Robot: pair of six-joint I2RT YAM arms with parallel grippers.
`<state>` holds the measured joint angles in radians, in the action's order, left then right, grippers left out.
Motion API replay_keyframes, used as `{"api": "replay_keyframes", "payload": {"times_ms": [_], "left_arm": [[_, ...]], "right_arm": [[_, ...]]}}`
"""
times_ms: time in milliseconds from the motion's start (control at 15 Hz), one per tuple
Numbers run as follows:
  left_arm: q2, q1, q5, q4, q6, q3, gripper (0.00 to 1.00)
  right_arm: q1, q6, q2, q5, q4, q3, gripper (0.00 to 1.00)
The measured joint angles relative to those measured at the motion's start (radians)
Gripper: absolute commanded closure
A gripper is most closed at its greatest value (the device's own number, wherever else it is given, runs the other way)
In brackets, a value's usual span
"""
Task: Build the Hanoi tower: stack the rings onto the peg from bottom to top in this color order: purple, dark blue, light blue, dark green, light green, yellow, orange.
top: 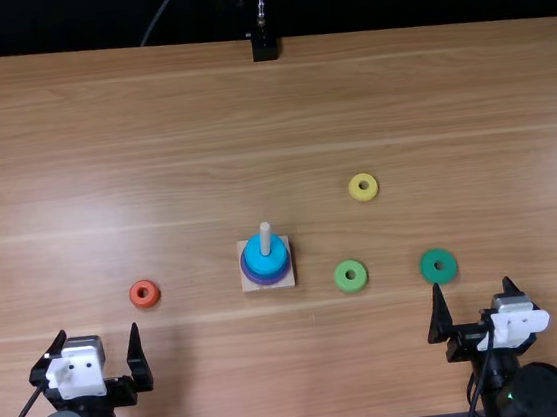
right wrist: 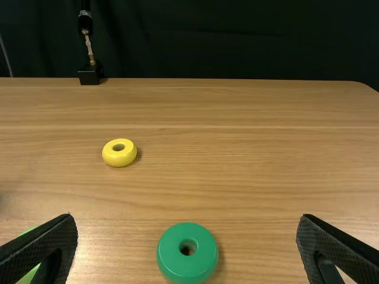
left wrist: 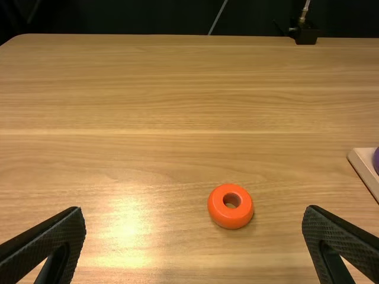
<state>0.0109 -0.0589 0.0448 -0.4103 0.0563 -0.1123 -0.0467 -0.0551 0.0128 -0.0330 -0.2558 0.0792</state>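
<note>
Pale wooden peg on a square wooden base, ahead of and between the two pincers; round purple ring at its bottom, light blue ring on top. Orange ring lies just ahead of the open, empty left pincer. Dark green ring lies just ahead of the right pincer, also open and empty; light green ring to its left; yellow ring farther ahead, leftward, on the tabletop.

Beyond the peg base a gripper could pass freely toward the black stand, but the light green ring obstructs a low pass to its right.
</note>
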Motion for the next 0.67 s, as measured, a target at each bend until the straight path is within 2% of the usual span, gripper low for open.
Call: {"api": "replay_keyframes", "payload": {"times_ms": [200,333,533,667], "left_arm": [[0.0,0.0,0.0,0.0,0.0,0.0,0.0],[0.0,0.0,0.0,-0.001,0.0,0.0,0.0],[0.0,0.0,0.0,0.0,0.0,0.0,0.0],[0.0,0.0,0.0,-0.002,0.0,0.0,0.0]], "right_arm": [[0.0,0.001,0.0,0.0,-0.018,0.008,0.0],[0.0,0.001,0.003,0.0,-0.089,0.044,0.0],[0.0,0.0,0.239,0.0,-0.117,0.288,0.0],[0.0,0.001,0.384,0.0,-0.235,0.494,0.0]]}}
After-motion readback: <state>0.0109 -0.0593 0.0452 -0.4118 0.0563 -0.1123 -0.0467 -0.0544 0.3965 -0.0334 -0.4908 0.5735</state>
